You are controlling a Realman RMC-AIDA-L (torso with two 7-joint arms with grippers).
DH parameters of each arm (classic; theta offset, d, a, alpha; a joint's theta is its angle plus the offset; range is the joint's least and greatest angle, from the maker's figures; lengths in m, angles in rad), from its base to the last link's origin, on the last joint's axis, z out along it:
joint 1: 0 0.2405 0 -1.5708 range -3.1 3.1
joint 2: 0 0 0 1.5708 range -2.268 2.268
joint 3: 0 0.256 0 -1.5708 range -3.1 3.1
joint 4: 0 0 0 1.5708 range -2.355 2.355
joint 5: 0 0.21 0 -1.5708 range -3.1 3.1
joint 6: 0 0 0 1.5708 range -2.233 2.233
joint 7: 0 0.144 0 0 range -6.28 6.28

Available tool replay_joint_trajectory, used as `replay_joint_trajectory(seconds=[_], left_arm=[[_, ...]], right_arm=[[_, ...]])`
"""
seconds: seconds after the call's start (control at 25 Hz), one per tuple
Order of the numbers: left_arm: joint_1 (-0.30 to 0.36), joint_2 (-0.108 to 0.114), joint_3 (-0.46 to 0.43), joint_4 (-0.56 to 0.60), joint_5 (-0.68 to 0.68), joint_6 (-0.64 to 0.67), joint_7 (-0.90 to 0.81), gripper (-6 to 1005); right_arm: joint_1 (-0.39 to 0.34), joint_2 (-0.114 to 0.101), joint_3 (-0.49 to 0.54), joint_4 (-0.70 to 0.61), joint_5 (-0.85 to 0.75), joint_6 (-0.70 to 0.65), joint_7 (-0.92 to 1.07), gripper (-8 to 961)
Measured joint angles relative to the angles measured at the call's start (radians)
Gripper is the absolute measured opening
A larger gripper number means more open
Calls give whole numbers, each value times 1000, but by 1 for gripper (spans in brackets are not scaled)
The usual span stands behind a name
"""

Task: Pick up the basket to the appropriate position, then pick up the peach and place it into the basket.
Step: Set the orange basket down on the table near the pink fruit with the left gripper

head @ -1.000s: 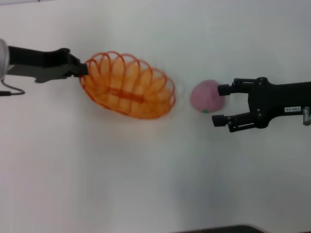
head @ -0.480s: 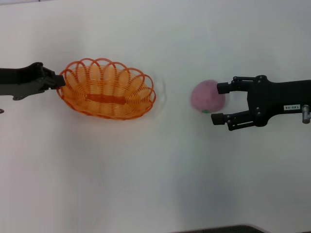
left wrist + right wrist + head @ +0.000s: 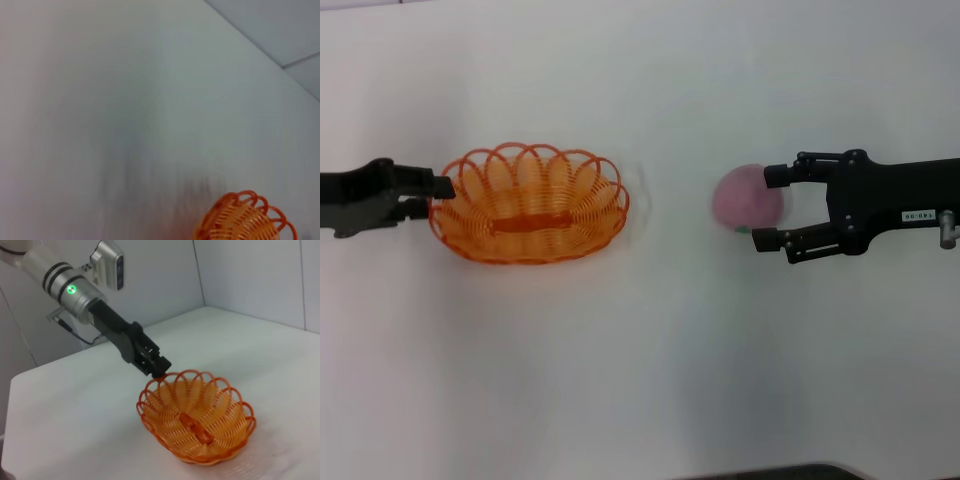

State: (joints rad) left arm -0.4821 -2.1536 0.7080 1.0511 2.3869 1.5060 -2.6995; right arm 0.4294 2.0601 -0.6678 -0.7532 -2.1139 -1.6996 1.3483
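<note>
The orange openwork basket [image 3: 530,205] sits on the white table at the left; it also shows in the left wrist view [image 3: 245,220] and the right wrist view [image 3: 197,422]. My left gripper [image 3: 442,192] is opening at its left rim, as the right wrist view [image 3: 159,367] shows too. The pink peach [image 3: 745,198] lies to the right of centre. My right gripper [image 3: 772,208] is open, with one finger on each side of the peach's right part. The basket is empty.
The white table [image 3: 640,350] spreads all around. A dark edge runs along the near side at the bottom [image 3: 770,472]. A wall stands behind the table's far edge [image 3: 250,275].
My left gripper has pulled the basket to the left and set it level. My right gripper has shifted slightly up beside the peach, which has stayed in place.
</note>
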Motion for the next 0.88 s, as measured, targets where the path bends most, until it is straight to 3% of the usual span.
replay_joint_trajectory(seconds=[0.16,0.44,0.56,0.72,0.88], left_arm=[[6,7,-7,-2,0,10,7,475],[-5,21,-85,0,-7,-8,100,592],[-7,42,-124,7,-45,-19,152,613],[-8,70,-219,8,-202,20,301,621],[-4,81,-266,4,-361,163,586,630]], right_arm=[[2,0,2,0,-1,4,0,944],[0,0,2,0,-2,5,0,944],[-1,0,2,0,-2,5,0,944],[-1,0,2,0,-1,5,1,945],[0,0,3,0,1,5,8,945]])
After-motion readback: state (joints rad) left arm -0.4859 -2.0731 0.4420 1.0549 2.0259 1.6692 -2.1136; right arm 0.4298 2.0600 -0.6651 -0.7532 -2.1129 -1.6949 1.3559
